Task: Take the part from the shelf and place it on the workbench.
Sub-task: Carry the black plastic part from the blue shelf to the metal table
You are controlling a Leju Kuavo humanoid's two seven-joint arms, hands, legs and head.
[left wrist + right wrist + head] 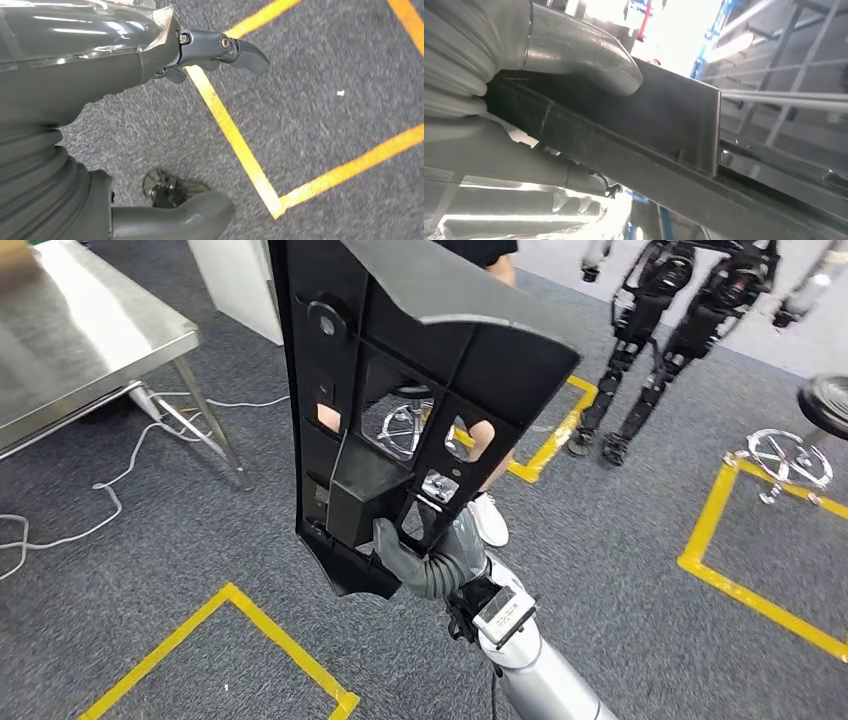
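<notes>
The right hand (432,555) grips the black part (400,390) by its lower end, holding it upright, probably for carrying. The left hand (200,55) hangs loose, holding nothing. Beyond, left, stands the steel workbench (90,350).

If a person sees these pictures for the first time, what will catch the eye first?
First comes the big black plastic part, ribbed with cut-outs, held upright in the middle of the head view by the right hand, which grips its lower end. Next, the yellow tape lines on the grey carpet, and the shiny metal workbench at the upper left. The left hand hangs above the carpet, holding nothing.
</notes>
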